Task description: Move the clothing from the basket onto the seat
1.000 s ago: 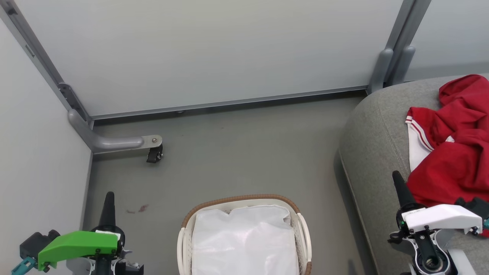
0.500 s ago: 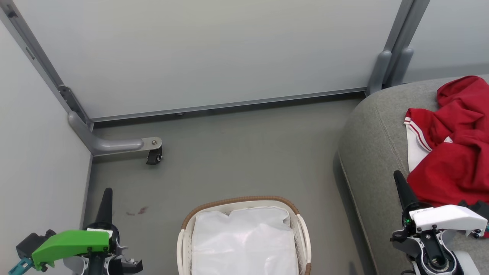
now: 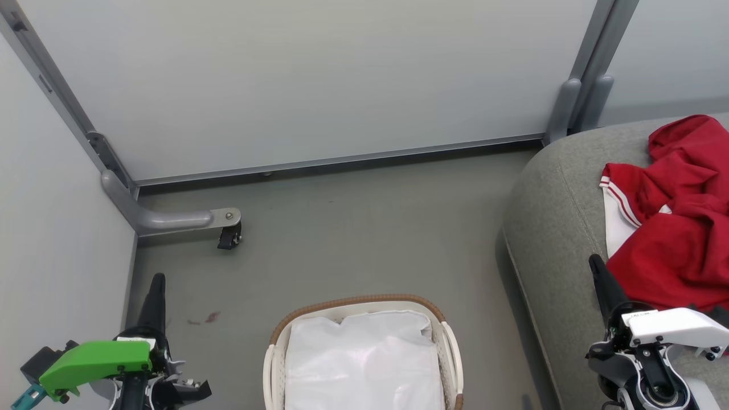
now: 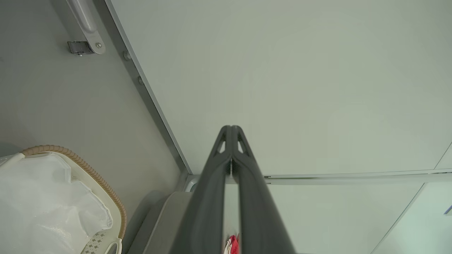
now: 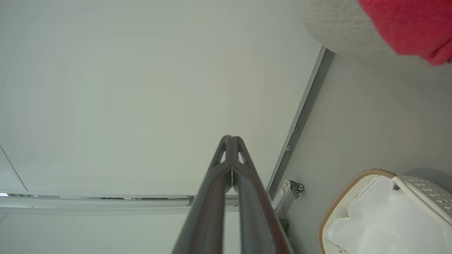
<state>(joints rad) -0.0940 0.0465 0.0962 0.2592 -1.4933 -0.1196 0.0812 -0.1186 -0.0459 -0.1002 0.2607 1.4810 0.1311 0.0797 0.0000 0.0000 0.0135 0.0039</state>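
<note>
The left tool (image 3: 157, 278) and right tool (image 3: 596, 259) are pressed together, empty; basket (image 3: 359, 299) between them, clothing (image 3: 678, 250) on seat (image 3: 558, 216) beside the right.

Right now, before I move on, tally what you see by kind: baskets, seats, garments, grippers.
Baskets: 1, the basket, with its white lining showing inside.
Seats: 1, the grey seat.
Garments: 1, a red garment lying on the seat.
Grippers: 2, the left gripper and the right gripper, both shut and empty.
Total: 5
</note>
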